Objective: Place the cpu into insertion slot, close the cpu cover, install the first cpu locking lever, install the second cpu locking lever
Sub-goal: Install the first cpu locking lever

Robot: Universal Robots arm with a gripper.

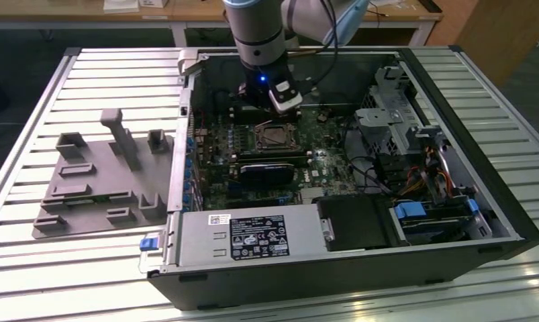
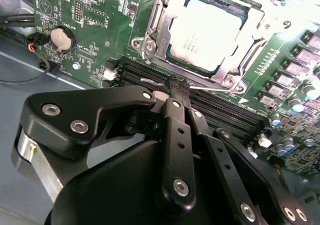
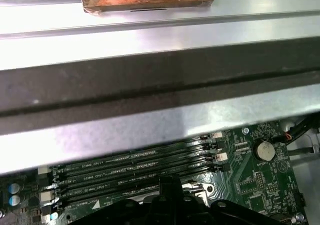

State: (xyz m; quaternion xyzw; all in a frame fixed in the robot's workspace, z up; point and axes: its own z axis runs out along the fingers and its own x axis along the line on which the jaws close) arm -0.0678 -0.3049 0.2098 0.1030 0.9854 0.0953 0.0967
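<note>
Hand [image 2: 172, 88] clamped on wire lever [image 2: 150, 80] (second wrist view), cpu [image 2: 210, 27] seated under cpu cover [image 2: 156, 21]

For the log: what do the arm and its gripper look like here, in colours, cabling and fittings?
In the exterior view the arm is a grey cylinder with pale blue trim, a lit blue light near the wrist and a dark cable looping beside it. In the second wrist view the gripper is built of matte black linkage bars pinned with silver screws.
</note>
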